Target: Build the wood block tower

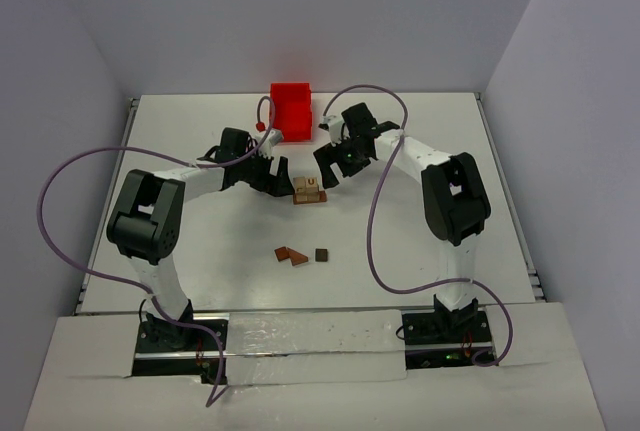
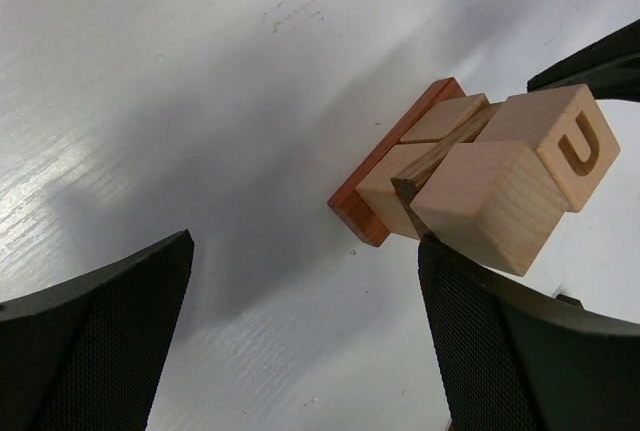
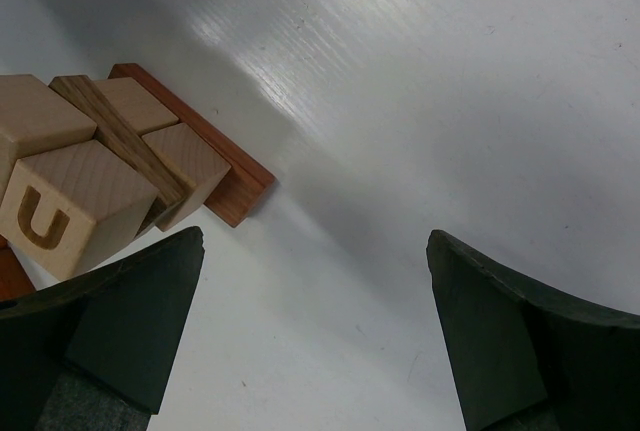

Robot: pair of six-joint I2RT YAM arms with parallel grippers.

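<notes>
The wood block tower (image 1: 308, 189) is seen on the table (image 1: 180, 131) between the arms: just right of the left gripper (image 2: 305, 251), close beside one finger, and left of the right gripper (image 3: 315, 241). Both pairs of jaws are held wide apart, empty. Its reddish base plank (image 2: 355, 209) seems laid crosswise, though the top view is small. Loose blocks (image 1: 292, 254) are left nearer the bases, with open room around; the red bin (image 1: 292, 109) is well behind.
</notes>
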